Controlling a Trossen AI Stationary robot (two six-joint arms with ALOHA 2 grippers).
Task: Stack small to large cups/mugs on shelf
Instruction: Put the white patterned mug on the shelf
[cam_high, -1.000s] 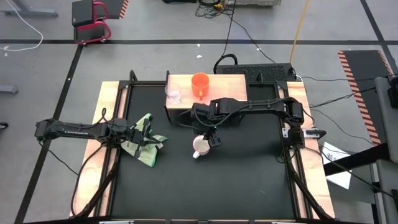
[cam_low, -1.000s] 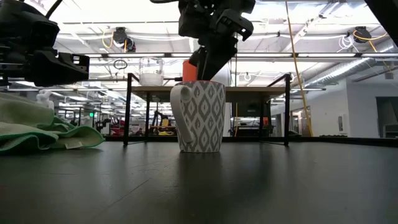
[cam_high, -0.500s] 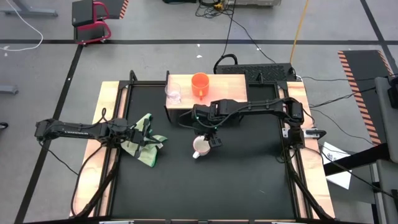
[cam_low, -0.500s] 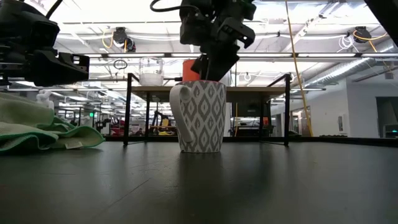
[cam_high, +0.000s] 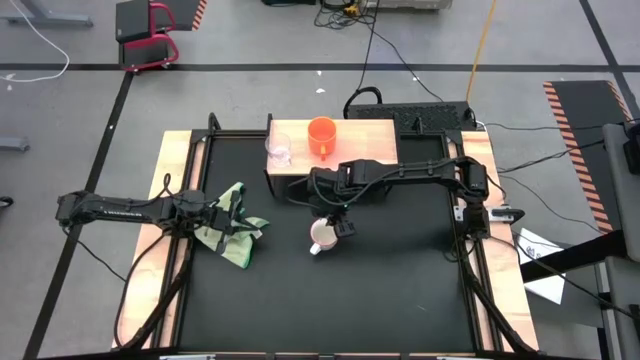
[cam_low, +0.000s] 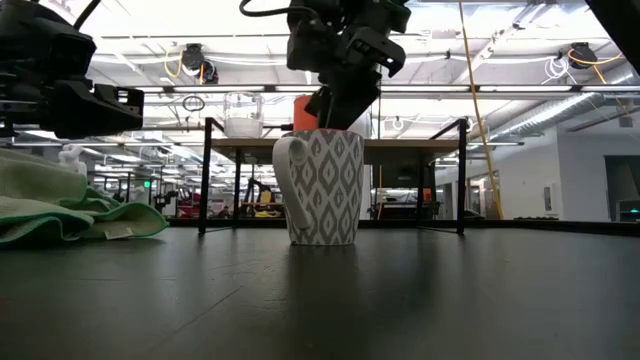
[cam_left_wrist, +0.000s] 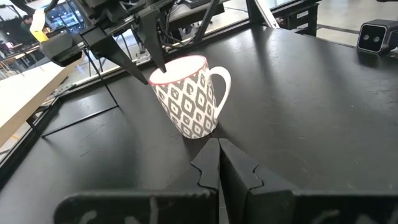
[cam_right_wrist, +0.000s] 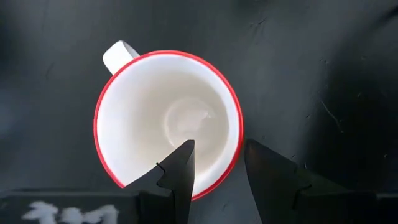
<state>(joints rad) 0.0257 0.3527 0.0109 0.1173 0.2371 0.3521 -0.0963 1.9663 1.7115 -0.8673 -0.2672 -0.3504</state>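
1. From the right wrist we looked straight into the white mug: it held nothing, its rim was red, and the right gripper was spread open astride the wall opposite the handle, one finger inside, one outside.
2. The low view instead showed that mug's grey patterned side, standing upright on the table.
3. From above, the shelf stood behind the white mug, carrying the orange mug and the clear glass cup, apart.
4. The left gripper, pinched shut and empty, waited left of the white mug over the green cloth.
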